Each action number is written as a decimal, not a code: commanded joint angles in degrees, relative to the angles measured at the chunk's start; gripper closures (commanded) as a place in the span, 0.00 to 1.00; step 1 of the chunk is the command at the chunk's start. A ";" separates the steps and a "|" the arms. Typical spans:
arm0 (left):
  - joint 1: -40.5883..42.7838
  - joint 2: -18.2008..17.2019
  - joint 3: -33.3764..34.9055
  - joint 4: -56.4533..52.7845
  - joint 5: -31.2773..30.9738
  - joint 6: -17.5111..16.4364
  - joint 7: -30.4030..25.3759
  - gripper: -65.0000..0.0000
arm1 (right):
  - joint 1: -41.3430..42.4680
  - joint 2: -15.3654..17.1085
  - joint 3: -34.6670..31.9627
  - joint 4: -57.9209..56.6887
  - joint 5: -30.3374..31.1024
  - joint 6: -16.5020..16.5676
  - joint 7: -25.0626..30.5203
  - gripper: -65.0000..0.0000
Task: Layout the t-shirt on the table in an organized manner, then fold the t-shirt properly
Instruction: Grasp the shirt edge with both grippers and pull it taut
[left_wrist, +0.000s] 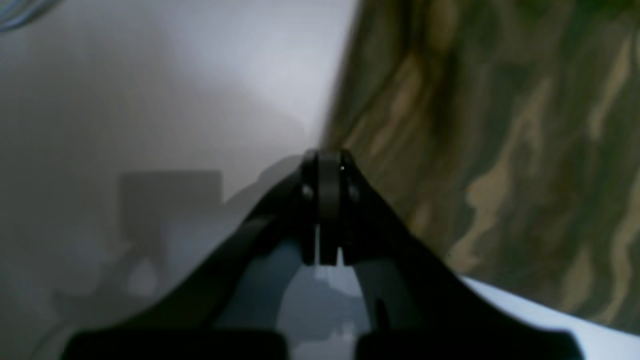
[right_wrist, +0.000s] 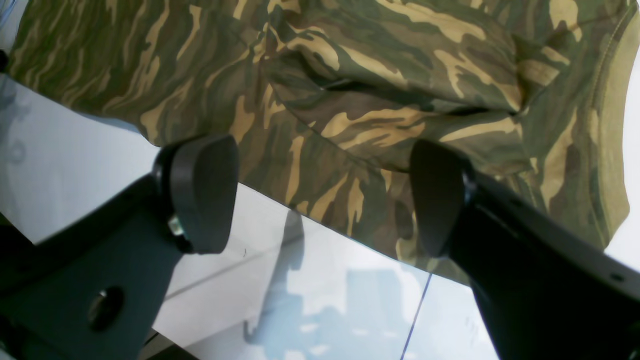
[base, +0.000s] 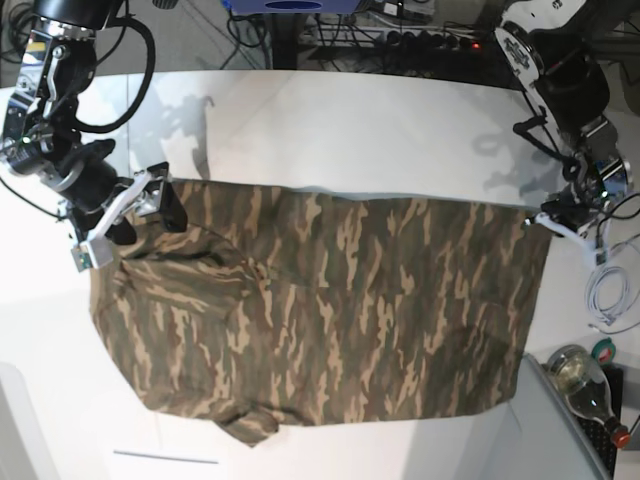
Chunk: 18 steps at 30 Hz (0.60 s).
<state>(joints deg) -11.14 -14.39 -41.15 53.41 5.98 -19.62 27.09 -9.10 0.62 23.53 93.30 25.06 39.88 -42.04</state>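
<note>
Cataloguing: one garment, one work surface, two arms, a few bystanders at the table's margin.

Garment: t-shirt, camouflage print, lying mostly spread across the middle of the table; one sleeve folded in over the body on the base view's left, a small bunched flap at the near hem.

Garment, handling (judgement): soft, light, limp cloth; it will sag and crease rather than hold a shape, and likely slides easily on the smooth top. Best taken by a pinch at a hem corner, a shoulder seam or a sleeve edge, not mid-panel.

Surface: white tabletop, glossy, a thin dark seam visible in the right wrist view; only a little wider than the shirt.

Left gripper: jaws pressed together at the shirt's far corner, on the base view's right. The blurred wrist view puts the tips at the cloth's edge; whether any fabric is caught between them cannot be told.

Right gripper: jaws spread wide, nothing between them, hovering at the shirt's edge beside the folded sleeve.

Stage (judgement): laying-out not finished; sleeve and hem need flattening before folding.

Margin items: glass bottle, white cable, both off the shirt.
</note>
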 joint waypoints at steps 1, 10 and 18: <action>0.02 -1.12 -0.13 2.28 0.04 1.37 -1.11 1.00 | 0.71 0.30 0.08 0.90 1.09 0.12 1.21 0.23; 2.56 1.07 -7.69 4.57 0.04 3.05 -0.76 1.00 | 0.71 0.30 -0.10 0.90 1.09 0.12 1.21 0.23; 9.69 8.63 -13.14 19.78 -2.24 2.78 -0.76 1.00 | -1.75 0.30 0.34 2.84 1.97 0.12 1.73 0.23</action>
<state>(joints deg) -0.97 -5.04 -54.41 72.49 4.29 -16.27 27.31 -11.27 0.60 23.64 94.78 25.58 39.83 -41.52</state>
